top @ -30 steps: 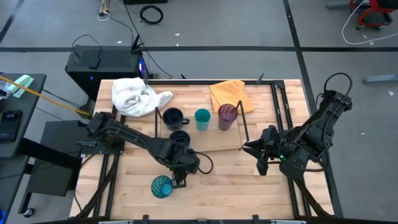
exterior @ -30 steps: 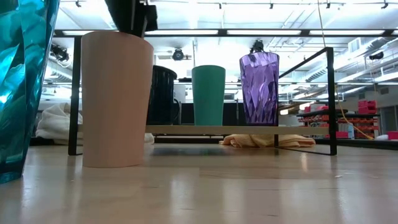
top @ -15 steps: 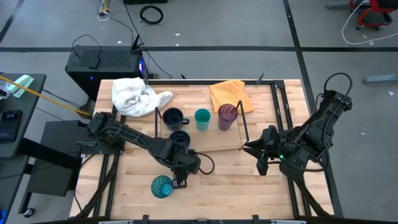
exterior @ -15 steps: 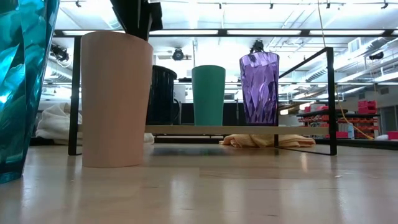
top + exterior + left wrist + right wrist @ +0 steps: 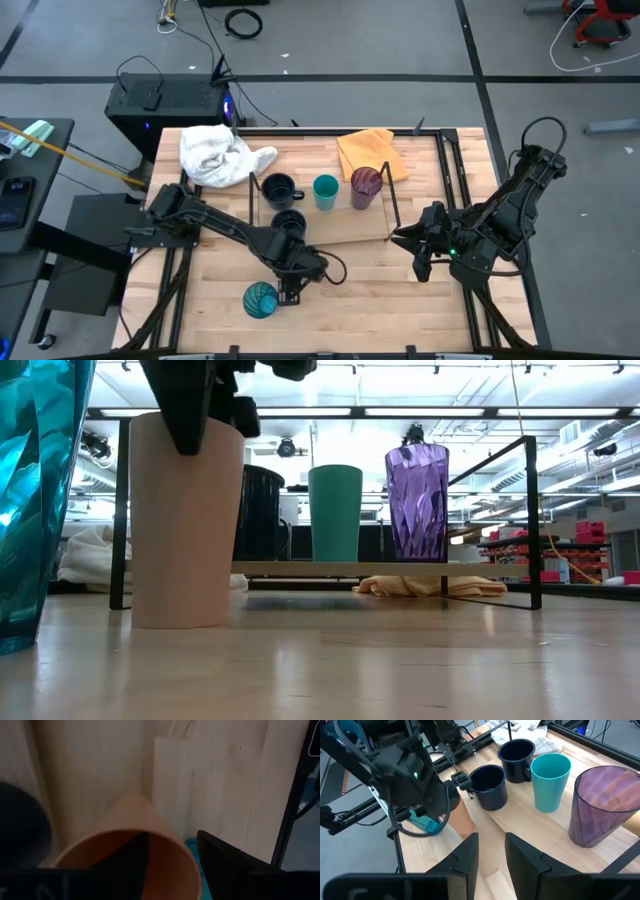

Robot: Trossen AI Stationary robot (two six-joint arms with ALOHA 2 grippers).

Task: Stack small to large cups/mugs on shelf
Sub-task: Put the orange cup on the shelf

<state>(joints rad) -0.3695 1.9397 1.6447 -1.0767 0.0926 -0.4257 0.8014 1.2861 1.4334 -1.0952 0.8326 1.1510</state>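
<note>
The orange cup stands upright on the table in front of the shelf. My left gripper points down over it, open, with one finger inside the cup and one outside its rim. The patterned teal tumbler stands just near-left of the cup. On the shelf stand a navy mug, a second navy mug, the teal cup and the purple tumbler. My right gripper hovers open, right of the shelf. My left gripper straddles the orange cup's rim from above, on the side toward the teal tumbler. One finger is inside the cup and the other outside. I cannot tell whether either finger touches the wall. The cup's base stays on the table.
A white cloth and a yellow-orange cloth lie behind the shelf at the table's far side. Black wire rails stand at the shelf's ends. Bare tabletop lies between the shelf and the near edge, right of the cup.
My left gripper has come down onto the orange cup: in the low view its finger has dropped from above the rim to overlap the cup's upper wall. The cup has stayed in place and upright.
</note>
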